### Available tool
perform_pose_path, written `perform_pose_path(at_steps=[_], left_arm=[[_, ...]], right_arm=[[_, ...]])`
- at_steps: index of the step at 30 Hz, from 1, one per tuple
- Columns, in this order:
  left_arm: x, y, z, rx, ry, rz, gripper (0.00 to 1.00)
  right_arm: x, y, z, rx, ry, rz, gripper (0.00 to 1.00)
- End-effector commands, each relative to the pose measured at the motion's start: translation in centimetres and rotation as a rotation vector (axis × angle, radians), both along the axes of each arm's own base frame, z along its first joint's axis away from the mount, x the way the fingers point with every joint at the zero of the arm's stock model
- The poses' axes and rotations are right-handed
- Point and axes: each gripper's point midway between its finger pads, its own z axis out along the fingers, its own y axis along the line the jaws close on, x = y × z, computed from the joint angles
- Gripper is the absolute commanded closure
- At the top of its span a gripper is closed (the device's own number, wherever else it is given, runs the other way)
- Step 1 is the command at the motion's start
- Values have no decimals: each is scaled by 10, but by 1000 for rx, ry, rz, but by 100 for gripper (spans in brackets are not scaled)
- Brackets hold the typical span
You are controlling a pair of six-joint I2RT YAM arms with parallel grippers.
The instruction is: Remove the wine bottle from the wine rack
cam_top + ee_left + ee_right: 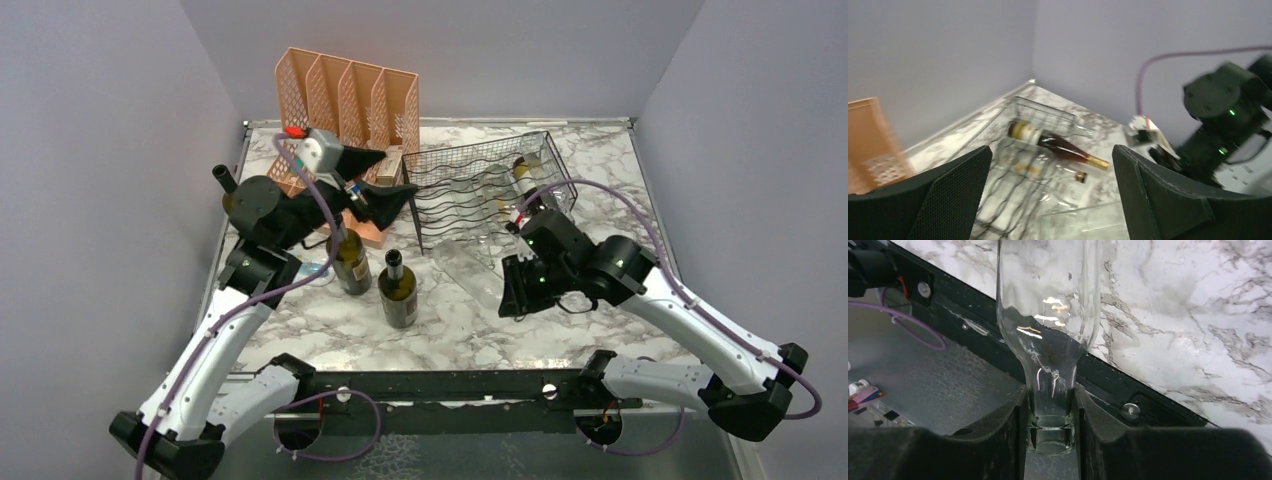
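Observation:
The black wire wine rack (462, 163) sits at the back middle of the marble table. A clear glass wine bottle (466, 263) is held slanted in the air in front of the rack, its base towards the rack. My right gripper (512, 286) is shut on its neck (1050, 390), fingers on both sides (1050, 426). A brown bottle with a gold neck (1058, 145) lies in the rack (1044, 107), also visible from above (522, 186). A paler bottle (1024, 167) lies beside it. My left gripper (384, 180) hovers open and empty left of the rack (1053, 200).
A peach plastic file organiser (345, 95) stands at the back left. Two dark green bottles (351, 262) (399, 291) stand upright in front of my left gripper. Another dark bottle (227, 184) stands at the far left edge. The table's black front rail (1118, 385) lies nearer me than the held bottle.

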Motion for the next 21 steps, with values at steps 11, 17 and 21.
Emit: perform_pose_path(at_steps=[11,17,21], left_arm=[[-120,-150,-84,575,-447,-369,1],[-128,-175,-139,759,-523,-337,1],[-128,-195,-142,741,-565,-286,1]], right_arm=[[-18,-39,61,-20,-49,-69,99],[-31,-36,70,49,-31,-31,99],[-33,-35,76,79,-37,-33,99]])
